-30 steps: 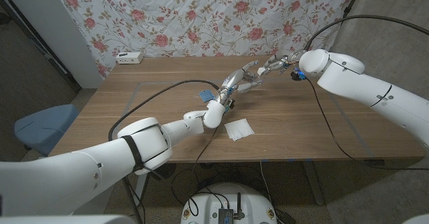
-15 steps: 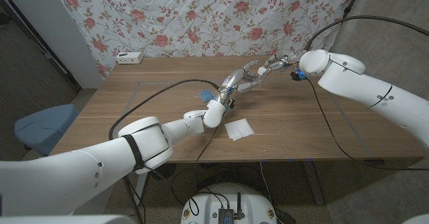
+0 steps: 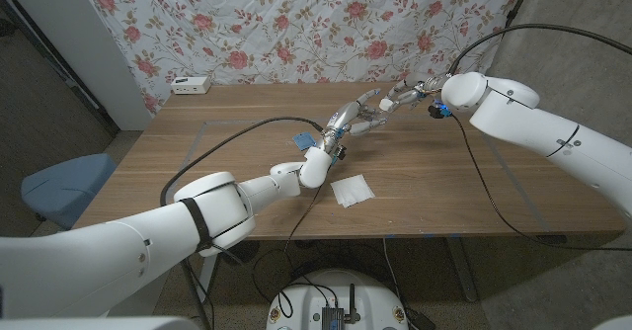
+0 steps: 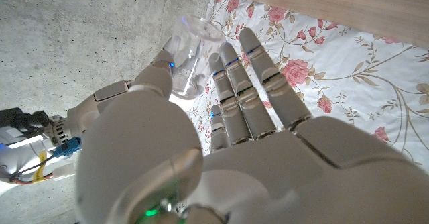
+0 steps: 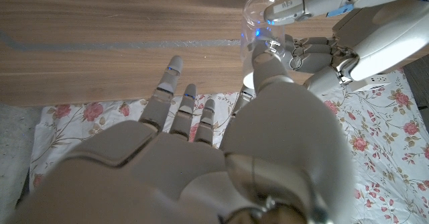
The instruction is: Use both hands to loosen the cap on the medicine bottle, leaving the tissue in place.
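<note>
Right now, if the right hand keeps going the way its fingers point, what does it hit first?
Most likely the left hand: the right hand points straight at it over the table, both closing on the clear bottle. The bottle sits between them, so contact order is uncertain.

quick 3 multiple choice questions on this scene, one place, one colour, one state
1. Where is the tissue?
A) on the table's near part
B) under the bottle
C) on a chair
2. The backdrop cloth's flowers are:
A) blue
B) pink
C) yellow
3. The medicine bottle is:
A) lying alone
B) held between both robot hands
C) on the tissue

1A: it lies flat beside the left forearm.
2B: pink roses.
3B: the left robot hand and the right robot hand both grip it.
</note>
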You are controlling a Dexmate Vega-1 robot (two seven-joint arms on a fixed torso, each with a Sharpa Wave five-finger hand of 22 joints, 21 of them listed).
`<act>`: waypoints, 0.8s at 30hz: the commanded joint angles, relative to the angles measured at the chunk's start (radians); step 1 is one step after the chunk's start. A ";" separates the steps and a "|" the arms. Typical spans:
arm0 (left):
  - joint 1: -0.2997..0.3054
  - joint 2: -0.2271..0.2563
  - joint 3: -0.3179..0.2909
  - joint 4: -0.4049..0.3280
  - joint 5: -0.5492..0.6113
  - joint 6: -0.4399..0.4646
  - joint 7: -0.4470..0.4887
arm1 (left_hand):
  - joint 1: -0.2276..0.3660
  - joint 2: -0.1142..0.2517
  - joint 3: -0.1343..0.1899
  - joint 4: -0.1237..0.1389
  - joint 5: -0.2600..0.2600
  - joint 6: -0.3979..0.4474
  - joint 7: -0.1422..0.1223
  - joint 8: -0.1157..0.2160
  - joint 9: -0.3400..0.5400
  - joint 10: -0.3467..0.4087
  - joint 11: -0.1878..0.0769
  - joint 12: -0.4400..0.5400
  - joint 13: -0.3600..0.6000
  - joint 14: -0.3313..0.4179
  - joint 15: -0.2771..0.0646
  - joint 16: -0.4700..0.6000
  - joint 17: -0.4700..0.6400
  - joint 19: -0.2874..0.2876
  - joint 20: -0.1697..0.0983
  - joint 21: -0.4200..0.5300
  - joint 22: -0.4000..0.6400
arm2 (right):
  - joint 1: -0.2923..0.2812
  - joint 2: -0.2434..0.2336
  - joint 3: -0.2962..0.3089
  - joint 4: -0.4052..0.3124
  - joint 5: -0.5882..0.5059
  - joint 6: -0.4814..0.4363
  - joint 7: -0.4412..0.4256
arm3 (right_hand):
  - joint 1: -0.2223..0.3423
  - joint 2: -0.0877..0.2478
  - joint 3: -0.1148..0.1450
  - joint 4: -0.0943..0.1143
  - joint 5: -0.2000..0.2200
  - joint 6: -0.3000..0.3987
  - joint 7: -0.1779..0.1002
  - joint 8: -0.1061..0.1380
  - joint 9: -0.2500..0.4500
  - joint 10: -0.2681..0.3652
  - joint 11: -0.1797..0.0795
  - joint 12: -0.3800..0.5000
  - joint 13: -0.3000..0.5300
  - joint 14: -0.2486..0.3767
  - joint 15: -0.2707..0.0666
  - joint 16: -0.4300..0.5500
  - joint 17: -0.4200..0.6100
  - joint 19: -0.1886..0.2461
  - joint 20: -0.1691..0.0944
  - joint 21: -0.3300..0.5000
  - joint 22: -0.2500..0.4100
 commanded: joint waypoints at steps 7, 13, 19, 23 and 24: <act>0.010 0.008 -0.008 -0.018 0.001 0.008 -0.001 | 0.001 0.012 0.006 0.002 0.005 -0.002 0.004 0.005 0.002 0.055 -0.052 0.006 0.003 0.010 -0.031 0.002 0.004 0.005 -0.007 -0.005 0.001 | -0.001 -0.002 0.006 0.008 0.007 0.006 0.007 | 0.050 0.019 0.030 -0.002 -0.002 0.088 -0.056 0.003 -0.002 -0.002 -0.027 -0.007 0.002 -0.001 -0.018 0.005 0.008 -0.006 -0.012 -0.004 0.004; 0.014 0.010 -0.014 -0.023 0.000 0.010 -0.007 | -0.001 0.012 0.006 0.003 0.005 -0.001 0.000 0.006 0.002 0.053 -0.053 0.006 0.003 0.013 -0.030 0.004 0.004 0.004 -0.007 -0.008 0.001 | 0.002 -0.003 0.006 0.009 0.008 0.009 0.014 | 0.088 0.028 0.050 -0.004 0.005 0.104 -0.056 0.002 -0.006 -0.003 -0.040 -0.008 0.002 -0.008 -0.041 0.005 0.011 -0.014 -0.020 -0.006 0.004; 0.015 0.007 -0.017 -0.020 0.000 0.009 -0.007 | -0.001 0.013 0.007 0.003 0.005 -0.003 0.001 0.005 0.002 0.054 -0.055 0.007 0.003 0.010 -0.030 0.002 0.004 0.003 -0.009 -0.012 0.001 | -0.003 -0.006 0.012 0.006 0.013 0.011 0.011 | 0.115 0.032 0.064 -0.004 0.009 0.116 -0.056 0.001 -0.009 -0.004 -0.051 -0.008 0.002 -0.016 -0.045 0.005 0.015 -0.021 -0.023 -0.007 0.005; 0.017 0.009 -0.018 -0.024 0.002 0.009 -0.005 | -0.001 0.013 0.008 0.003 0.005 -0.003 0.002 0.005 0.002 0.054 -0.054 0.006 0.003 0.009 -0.030 0.001 0.004 -0.001 -0.010 -0.015 0.001 | -0.006 -0.008 0.015 0.002 0.015 0.013 0.011 | 0.121 0.032 0.067 -0.003 0.010 0.120 -0.056 0.001 -0.009 -0.004 -0.052 -0.008 0.002 -0.017 -0.044 0.005 0.016 -0.022 -0.022 -0.007 0.005; 0.018 0.010 -0.018 -0.025 0.003 0.009 -0.003 | -0.002 0.013 0.008 0.003 0.005 -0.003 0.001 0.005 0.002 0.053 -0.054 0.006 0.003 0.009 -0.031 0.002 0.004 0.000 -0.011 -0.015 0.001 | -0.006 -0.010 0.014 0.001 0.014 0.014 0.011 | 0.122 0.032 0.067 -0.003 0.010 0.121 -0.056 0.001 -0.009 -0.005 -0.052 -0.008 0.002 -0.018 -0.045 0.005 0.016 -0.022 -0.022 -0.007 0.005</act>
